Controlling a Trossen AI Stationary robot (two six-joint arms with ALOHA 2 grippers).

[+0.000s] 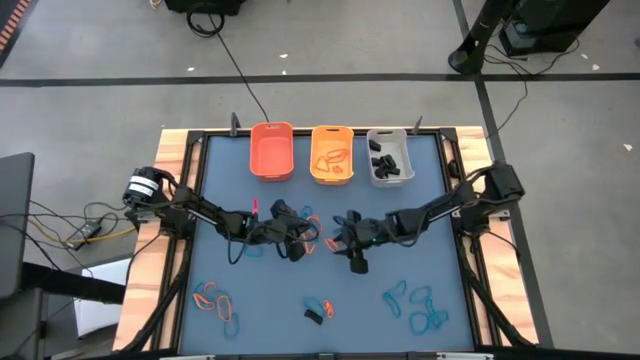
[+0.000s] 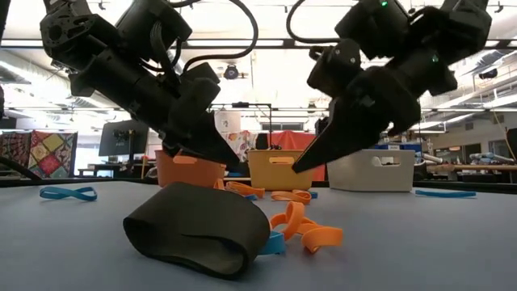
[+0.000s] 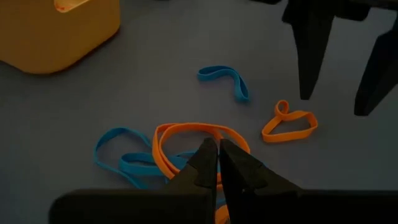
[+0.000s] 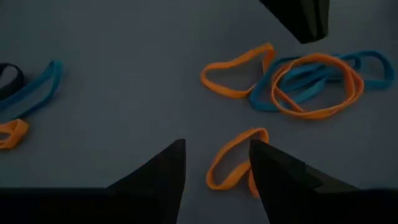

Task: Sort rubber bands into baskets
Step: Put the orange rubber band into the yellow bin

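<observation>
Straddling an orange band (image 4: 233, 158) with parted fingers, the right gripper (image 4: 217, 165) readies a pick; the left gripper (image 3: 217, 158), at its 9 o'clock, is pinched shut over a tangle (image 3: 186, 149).

Two dark jointed arms, black looping cables, tapered black fingers, green indicator lights

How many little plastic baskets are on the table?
3, in a row along the table's far edge: the orange rectangular plastic basket on the left, the yellow-orange rectangular plastic basket in the middle, the light grey rectangular plastic basket on the right. None looks hidden.
</observation>
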